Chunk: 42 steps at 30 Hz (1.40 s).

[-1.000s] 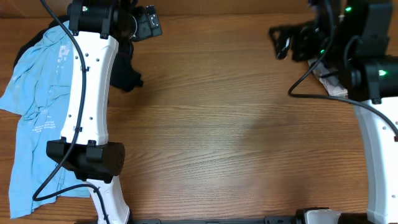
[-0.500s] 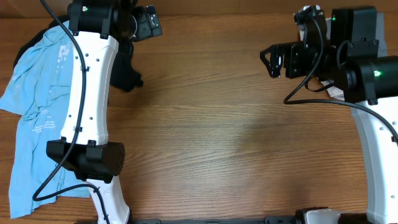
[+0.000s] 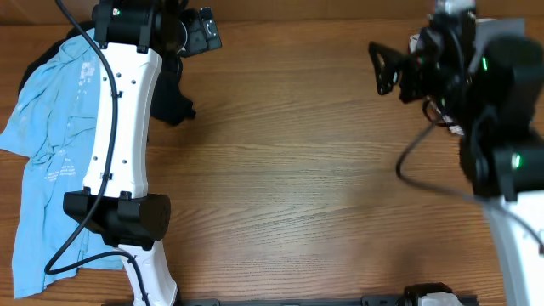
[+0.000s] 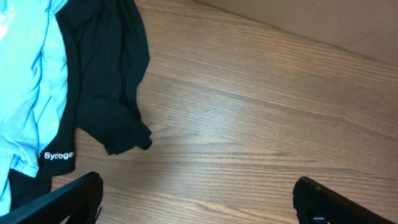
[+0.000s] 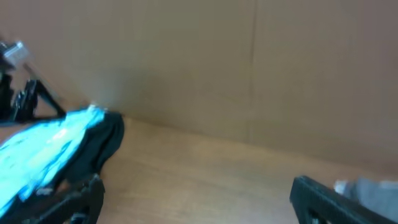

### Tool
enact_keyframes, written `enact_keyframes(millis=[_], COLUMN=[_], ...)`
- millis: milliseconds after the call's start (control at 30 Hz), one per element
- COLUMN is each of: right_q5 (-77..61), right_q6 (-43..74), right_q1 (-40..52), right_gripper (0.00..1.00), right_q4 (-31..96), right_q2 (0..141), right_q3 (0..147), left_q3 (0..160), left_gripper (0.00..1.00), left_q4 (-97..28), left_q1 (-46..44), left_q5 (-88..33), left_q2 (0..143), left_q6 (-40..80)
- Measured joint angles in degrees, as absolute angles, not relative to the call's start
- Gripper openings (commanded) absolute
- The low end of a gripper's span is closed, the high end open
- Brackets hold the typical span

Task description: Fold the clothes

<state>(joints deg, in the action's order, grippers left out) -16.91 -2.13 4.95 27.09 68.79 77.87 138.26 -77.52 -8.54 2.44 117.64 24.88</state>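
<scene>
A light blue printed shirt point(image 3: 47, 144) lies spread at the table's left edge, partly under my left arm. A black shirt point(image 3: 172, 93) lies bunched beside it at the back left. Both show in the left wrist view, black shirt point(image 4: 106, 81) and blue shirt point(image 4: 25, 74), and blurred in the right wrist view, blue shirt point(image 5: 50, 143). My left gripper point(image 4: 199, 199) is open and empty over bare wood just right of the black shirt; overhead it is at the back left point(image 3: 202, 32). My right gripper point(image 3: 382, 68) is open and empty, raised at the back right. The grey-olive and beige shorts lie at the back right, mostly hidden under my right arm.
A wooden table point(image 3: 297, 187) spans the view. The pile of shorts lies under my right arm; it may be the grey blur in the right wrist view point(image 5: 373, 186). A brown wall point(image 5: 249, 68) stands behind the table.
My right arm has lifted toward the camera, and its gripper swung left then back right. The left arm and the clothes have not moved.
</scene>
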Motion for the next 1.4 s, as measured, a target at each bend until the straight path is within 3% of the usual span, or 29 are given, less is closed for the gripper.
enact_keyframes(millis=[167, 300, 500, 900, 1400], right_q5=[-16.1, -14.5, -12.1, -8.5, -7.5], right_q6=[2.8, 3.9, 4.3, 4.3, 4.5], right_q1=[1.0, -1.0, -5.0, -5.7, -5.7], right_gripper=[1.0, 1.0, 1.0, 1.0, 1.0], right_q4=[7.2, 5.0, 4.8, 0.6, 4.4], right_q2=[49.3, 33.9, 18.3, 5.5, 0.7], right_q3=[47.5, 29.4, 16.1, 1.2, 1.1], left_q3=[138.2, 138.2, 138.1, 138.1, 138.1], left_gripper=[1.0, 1.0, 1.0, 1.0, 1.0], left_q4=[-77.6, -77.5, -77.5, -77.5, -77.5], left_q1=[-8.5, -8.5, -8.5, -8.5, -8.5], left_q5=[2.4, 2.5, 2.5, 2.5, 2.5], left_q2=[117.6, 117.6, 117.7, 117.7, 117.7], left_q6=[24.9, 24.9, 24.9, 24.9, 24.9])
